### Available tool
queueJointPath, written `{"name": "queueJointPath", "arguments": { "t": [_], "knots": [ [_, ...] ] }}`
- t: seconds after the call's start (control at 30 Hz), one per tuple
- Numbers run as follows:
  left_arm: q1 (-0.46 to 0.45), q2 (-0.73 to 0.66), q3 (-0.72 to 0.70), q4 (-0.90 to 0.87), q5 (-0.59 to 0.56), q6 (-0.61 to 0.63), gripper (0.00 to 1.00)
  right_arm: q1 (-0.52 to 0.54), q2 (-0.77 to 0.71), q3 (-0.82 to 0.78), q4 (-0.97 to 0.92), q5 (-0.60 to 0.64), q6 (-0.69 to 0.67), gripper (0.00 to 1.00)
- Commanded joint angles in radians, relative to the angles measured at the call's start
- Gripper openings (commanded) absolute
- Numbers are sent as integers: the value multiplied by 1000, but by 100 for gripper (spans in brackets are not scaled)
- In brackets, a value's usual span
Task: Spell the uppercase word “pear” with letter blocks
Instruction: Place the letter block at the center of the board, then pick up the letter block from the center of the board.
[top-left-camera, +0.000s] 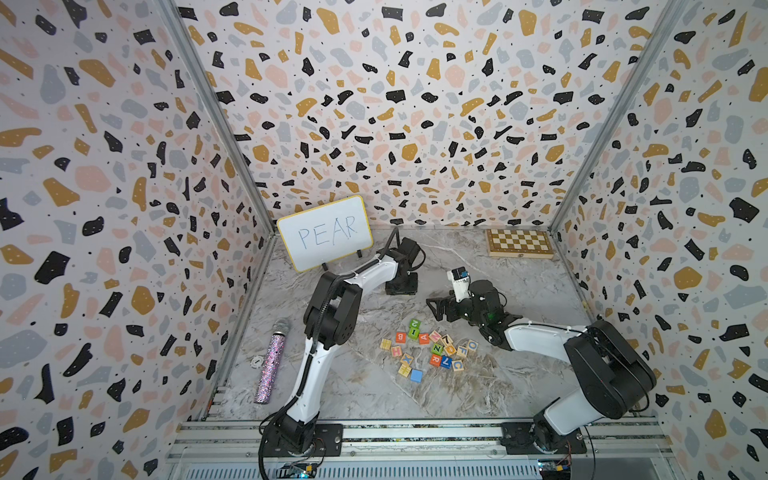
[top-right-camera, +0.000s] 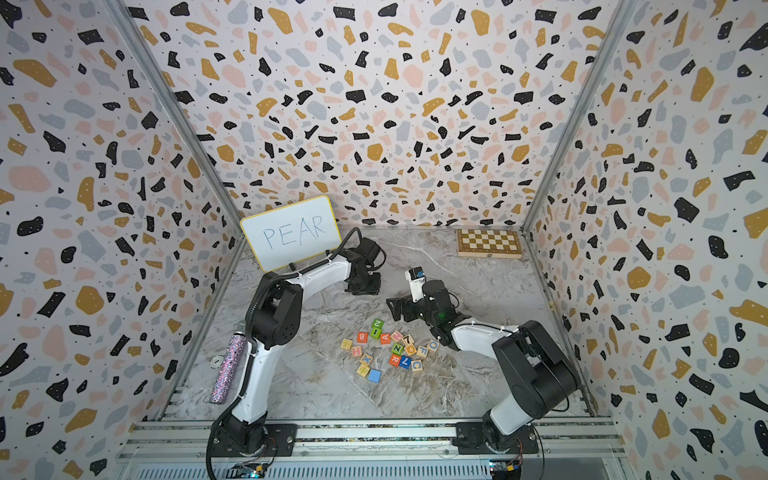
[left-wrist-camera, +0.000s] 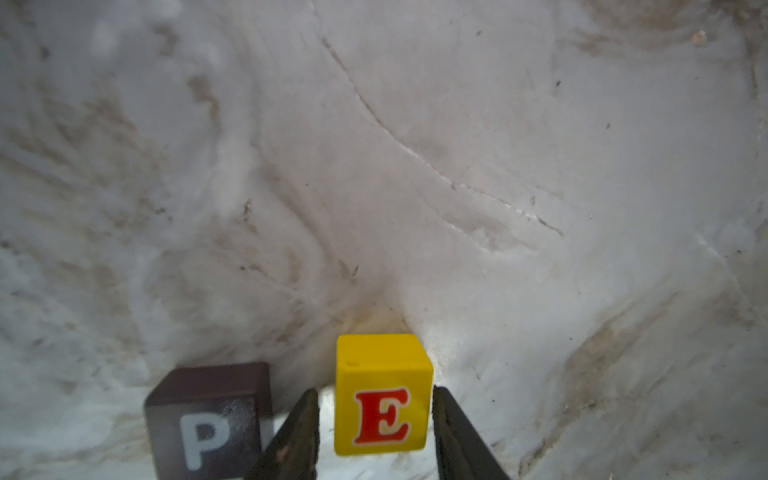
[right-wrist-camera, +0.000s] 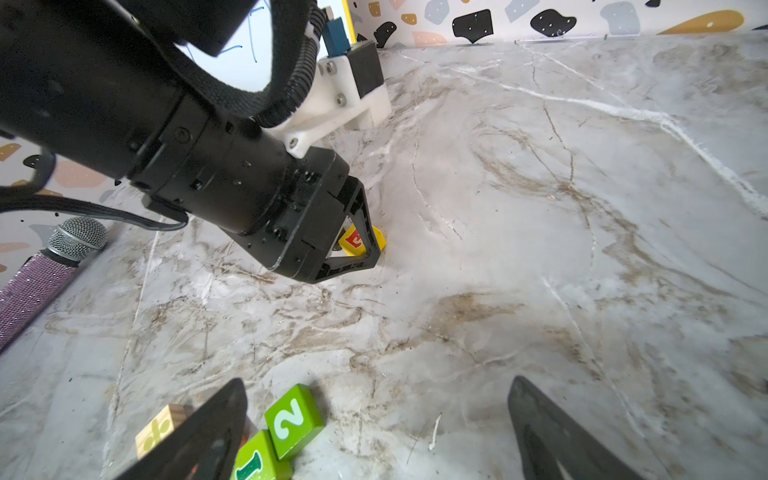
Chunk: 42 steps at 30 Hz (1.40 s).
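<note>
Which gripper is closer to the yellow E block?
Left: the left gripper straddles the yellow E block, a finger on each side. The right gripper hovers open by the loose block pile, well apart.

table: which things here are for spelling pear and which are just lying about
For the job: black P block, yellow E block, red-orange A block, red-orange R block.

Lying about: green 2 block, blue block, other loose blocks, microphone, chessboard, whiteboard reading PEAR.

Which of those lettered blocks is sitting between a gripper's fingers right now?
The yellow E block: it stands between the fingers of the left gripper; the black P block sits outside them.
</note>
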Motion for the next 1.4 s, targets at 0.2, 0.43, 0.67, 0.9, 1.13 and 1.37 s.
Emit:
{"name": "queueJointPath", "arguments": {
  "t": [0.2, 0.43, 0.67, 0.9, 1.13, 1.37],
  "knots": [
    [1, -113, -9, 19, 17, 9, 44, 6, 2, 7, -6, 17, -17, 98],
    [0, -190, -35, 28, 9, 18, 44, 8, -32, -13, 16, 17, -22, 98],
    [1, -275, -104, 88, -1, 30, 43, 11, -55, -19, 15, 16, -27, 98],
    [1, -379, -205, 164, 14, 62, 43, 42, -113, -11, -35, 24, -33, 98],
    [1, -529, -377, 295, 28, 126, 45, 59, -154, -19, -107, -5, -13, 98],
    [4, -796, -718, 561, 71, 214, 60, 113, -206, -2, -266, -56, -70, 98]
  ]
}}
